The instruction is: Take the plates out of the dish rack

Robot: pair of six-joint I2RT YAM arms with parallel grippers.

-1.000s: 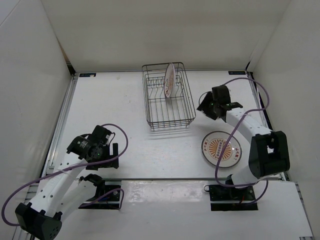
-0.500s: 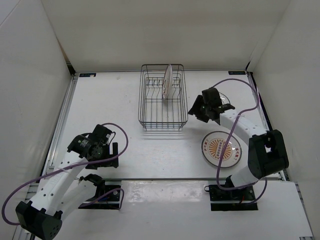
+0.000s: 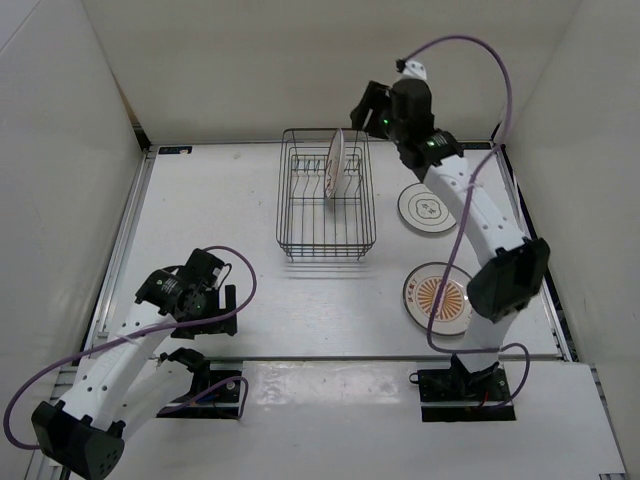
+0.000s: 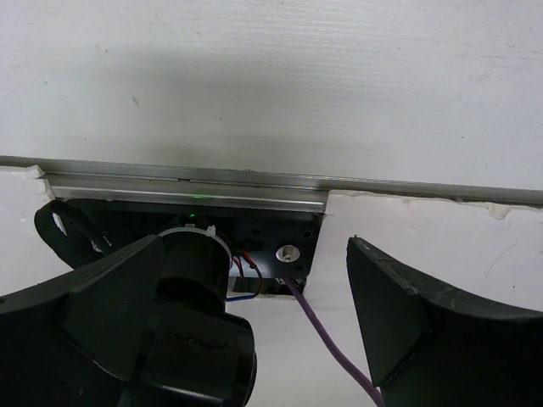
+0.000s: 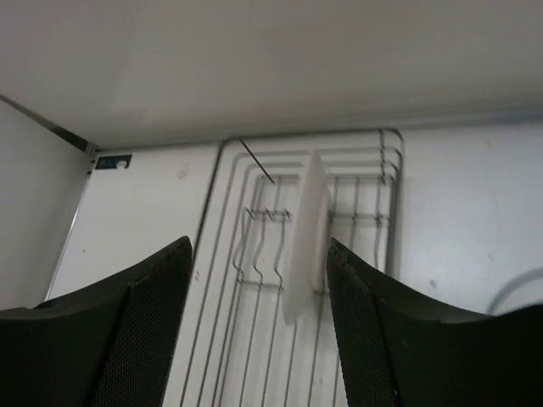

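No writing can be read anywhere: the small dark rectangular sticker [image 3: 175, 150] at the far left corner of the white table [image 3: 230, 220] is perhaps printed, and the round white plate with the orange sunburst [image 3: 441, 297] bears only tiny illegible marks.

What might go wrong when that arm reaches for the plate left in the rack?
The upright plate stands on edge between wires; the open right gripper might snag the dish rack and drag it. Its thin rim might slip free. Set down carelessly, it might hit the grey plate or orange plate on the table.
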